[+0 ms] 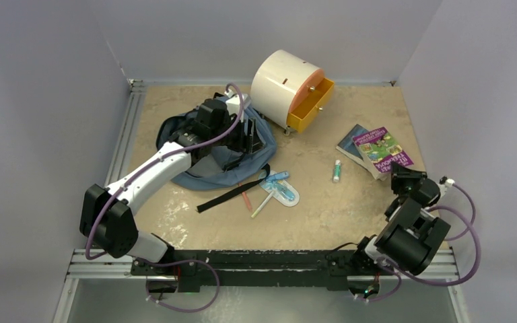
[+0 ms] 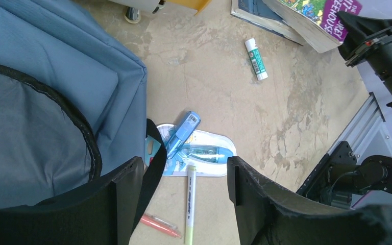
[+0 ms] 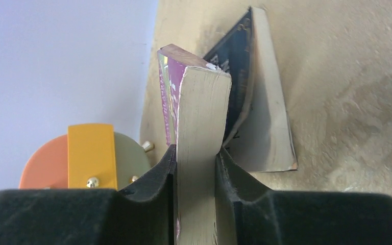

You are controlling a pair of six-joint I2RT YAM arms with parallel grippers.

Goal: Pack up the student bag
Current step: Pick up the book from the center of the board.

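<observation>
Student bag: the student bag [image 1: 209,176] lies slumped on the tabletop [image 1: 309,215], upper left of centre in the top view, its dark-lined mouth facing up.
Left arm: the left gripper [image 1: 249,138] hangs over the bag's right edge, jaws wide with nothing between them.
Right arm: the right gripper [image 3: 196,168], at the right of the top view, has its jaws pressed on the page edge of the purple book [image 3: 201,117], which leans on a dark book [image 1: 351,145].
Loose on the tabletop: a glue stick [image 1: 336,170], a blister pack [image 1: 281,188], a pale marker [image 1: 262,204] and a pink pen [image 1: 245,197].
Progress: early, I judge. Nothing shows inside the bag, though the arm hides part of it. Every item remains to be packed, the purple book likely first.
</observation>
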